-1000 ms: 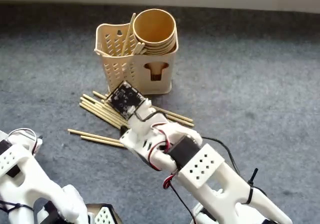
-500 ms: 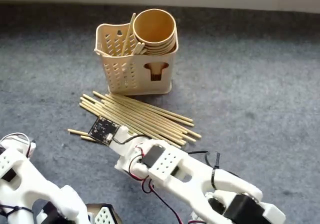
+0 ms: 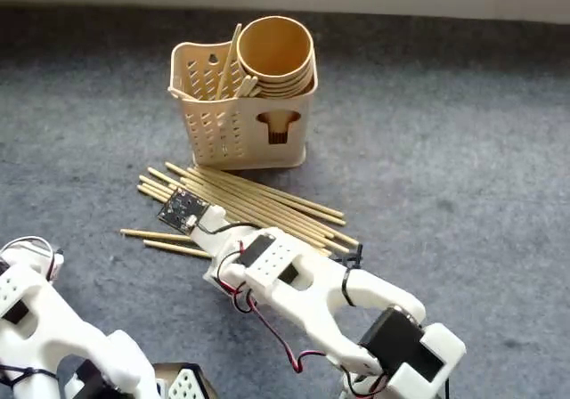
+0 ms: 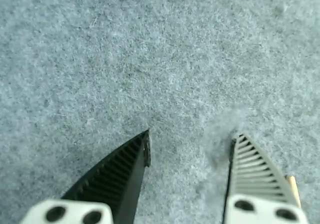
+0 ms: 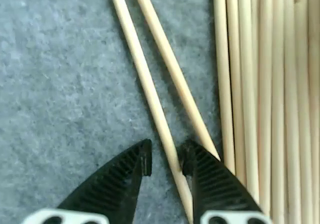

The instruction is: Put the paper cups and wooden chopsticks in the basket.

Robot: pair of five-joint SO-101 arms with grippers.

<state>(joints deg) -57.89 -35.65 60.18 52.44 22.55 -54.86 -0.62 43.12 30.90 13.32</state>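
Note:
A cream slotted basket [image 3: 239, 114] stands at the back with stacked paper cups [image 3: 275, 50] and a few wooden chopsticks [image 3: 228, 61] inside it. In front of it, a bundle of chopsticks [image 3: 258, 205] lies on the grey carpet. Two loose chopsticks [image 3: 165, 241] lie apart to its left. My right arm [image 3: 276, 270] stretches low over that spot. My right gripper [image 5: 167, 160] is open just above the carpet, straddling one loose chopstick [image 5: 150, 94]. The second loose chopstick [image 5: 170, 69] runs under one finger. My left gripper [image 4: 190, 144] is open over bare carpet, holding nothing.
The left arm's white body [image 3: 36, 314] sits at the near left corner. Grey carpet [image 3: 463, 167] stretches to the right of the basket and the bundle. A pale wall edge runs along the back.
My right arm came down and now sits low over the two loose chopsticks. The left arm barely moved.

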